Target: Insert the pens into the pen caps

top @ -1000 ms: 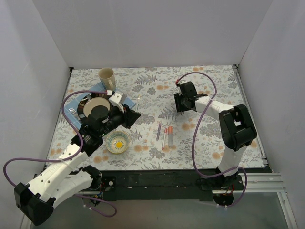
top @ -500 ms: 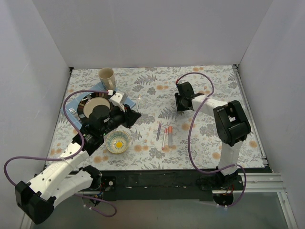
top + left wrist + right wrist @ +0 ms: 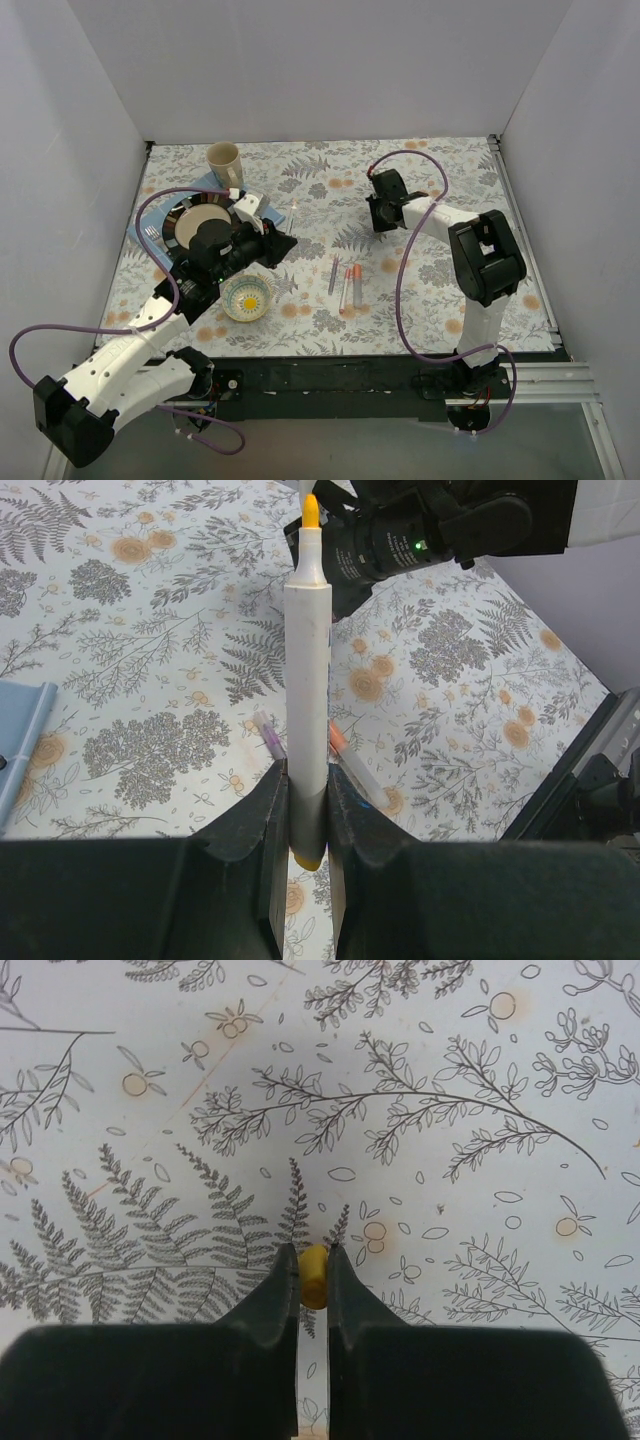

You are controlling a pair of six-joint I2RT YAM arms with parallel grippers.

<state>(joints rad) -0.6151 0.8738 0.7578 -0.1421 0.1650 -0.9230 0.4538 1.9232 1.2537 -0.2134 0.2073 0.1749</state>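
Top view: the left gripper (image 3: 278,244) hangs over the middle left of the table (image 3: 440,165), beyond a plate (image 3: 176,222) and a bowl (image 3: 246,298). The right gripper (image 3: 383,218) sits low, farther back and to the right. Three loose pens (image 3: 345,284) lie side by side between the arms, towards the front. From up here, the pale pen in the left gripper can be made out, but what the right gripper holds is too small to see, and no spare caps can be picked out on the leafy pattern.

Left wrist view: the fingers are clamped tight on the lower end of a pen (image 3: 307,670) with a pale barrel. Its yellow tip points away from the wrist, towards the right gripper. Gripping it by the tail probably leaves the tip free to enter a cap. The barrel hides part of the loose pens behind it.

Right wrist view: the fingers are almost closed, pinching a small yellow cap (image 3: 313,1276) just above the table. Its colour matches the held pen, so these two look meant for each other. Only the cap's end shows; which way its opening faces, and whether it touches the table, cannot be told.
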